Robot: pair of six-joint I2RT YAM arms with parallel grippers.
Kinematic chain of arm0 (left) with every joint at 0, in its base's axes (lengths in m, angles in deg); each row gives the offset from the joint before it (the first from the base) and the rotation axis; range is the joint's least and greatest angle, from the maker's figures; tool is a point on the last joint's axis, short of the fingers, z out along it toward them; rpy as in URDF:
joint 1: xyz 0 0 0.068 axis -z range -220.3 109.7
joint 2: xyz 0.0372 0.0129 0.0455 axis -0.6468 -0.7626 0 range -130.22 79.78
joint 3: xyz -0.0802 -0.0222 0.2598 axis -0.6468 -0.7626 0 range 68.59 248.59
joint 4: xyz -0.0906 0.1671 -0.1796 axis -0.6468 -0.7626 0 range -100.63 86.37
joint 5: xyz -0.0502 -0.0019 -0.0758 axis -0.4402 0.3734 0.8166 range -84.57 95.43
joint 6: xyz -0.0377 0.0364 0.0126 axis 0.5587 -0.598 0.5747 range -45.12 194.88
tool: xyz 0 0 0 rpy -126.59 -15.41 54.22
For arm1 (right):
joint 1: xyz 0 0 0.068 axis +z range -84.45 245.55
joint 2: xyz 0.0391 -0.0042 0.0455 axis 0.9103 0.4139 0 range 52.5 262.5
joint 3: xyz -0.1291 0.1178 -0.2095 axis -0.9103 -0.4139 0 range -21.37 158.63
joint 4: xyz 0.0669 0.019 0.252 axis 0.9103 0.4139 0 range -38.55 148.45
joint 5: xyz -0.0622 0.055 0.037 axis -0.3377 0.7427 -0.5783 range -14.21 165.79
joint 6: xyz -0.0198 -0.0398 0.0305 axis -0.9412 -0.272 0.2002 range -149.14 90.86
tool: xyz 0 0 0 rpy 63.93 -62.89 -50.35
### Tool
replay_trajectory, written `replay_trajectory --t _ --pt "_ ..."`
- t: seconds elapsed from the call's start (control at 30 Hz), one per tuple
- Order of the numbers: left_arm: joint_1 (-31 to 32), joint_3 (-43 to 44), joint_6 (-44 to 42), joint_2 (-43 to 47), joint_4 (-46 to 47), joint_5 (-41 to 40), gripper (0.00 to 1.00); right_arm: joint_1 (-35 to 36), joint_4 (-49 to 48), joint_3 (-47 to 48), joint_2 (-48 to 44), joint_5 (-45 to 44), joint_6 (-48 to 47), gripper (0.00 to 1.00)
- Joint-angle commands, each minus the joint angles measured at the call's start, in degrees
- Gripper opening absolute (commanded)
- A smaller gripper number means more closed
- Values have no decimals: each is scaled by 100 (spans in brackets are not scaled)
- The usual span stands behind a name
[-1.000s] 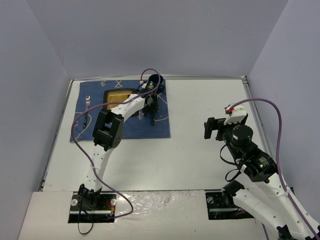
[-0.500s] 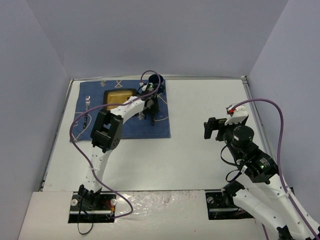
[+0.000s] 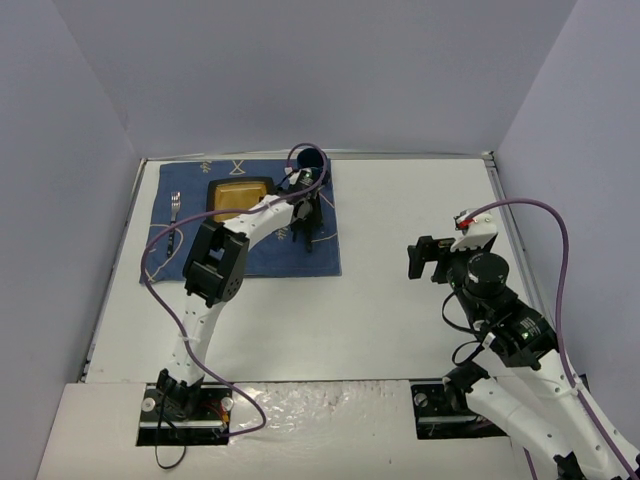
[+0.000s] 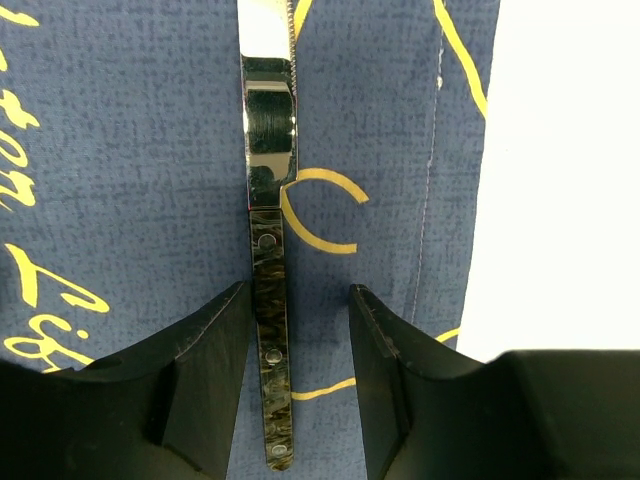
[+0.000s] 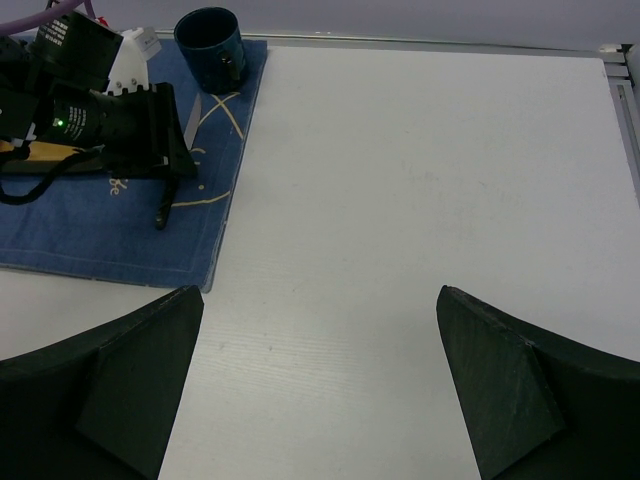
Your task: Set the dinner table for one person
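On dinner table, cloth, knife, mug, fork

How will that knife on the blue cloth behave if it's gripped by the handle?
The knife looks rigid, metal blade and riveted handle, so likely no flex. Lying flat on the cloth, it probably won't roll. Its glossy handle might slip, the blade end tipping down.

"Is the whole knife in sight?"
"No. The left wrist view cuts its blade off at the top, and from above the left gripper covers most of it."
"The plate?"
"The left arm hides its near right corner."
"The fork, by the cloth's left edge?"
"Too small to count tines."
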Motion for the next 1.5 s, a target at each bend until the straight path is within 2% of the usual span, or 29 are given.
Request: replay_trajectory --t 0.0,0.1,0.27,0.37,0.57,0.8,0.93,1.07,1.47 --pt "8 -21 -13 628 -156 22 39 -32 -344 22 3 15 66 100" --pt "-72 -151 -176 902 -270 -177 40 -35 -349 48 -12 -14 65 100" --pt "-133 -403 -753 1817 -498 -743 54 -30 -345 123 -19 -130 25 100" --pt "-137 -715 -1233 2648 -616 -1092 62 -35 -349 212 -53 -240 -38 100" --pt "-365 -2064 -1988 4716 -481 -1642 82 -26 -395 287 -255 -563 -179 100" --pt "-727 -3490 -2729 7197 -524 -1952 96 -17 -429 286 -587 -1256 -513 100" --pt "-811 -3904 -3006 8606 -780 -2089 97 -17 -429 243 -781 -1562 -668 100" --pt "-818 -4309 -3174 9633 -993 -2245 97 -17 -468 223 -966 -1750 -853 100" --pt "-810 -5609 -2920 11191 -1136 -2325 97 -9 -518 -185 -1698 -2262 -1358 100"
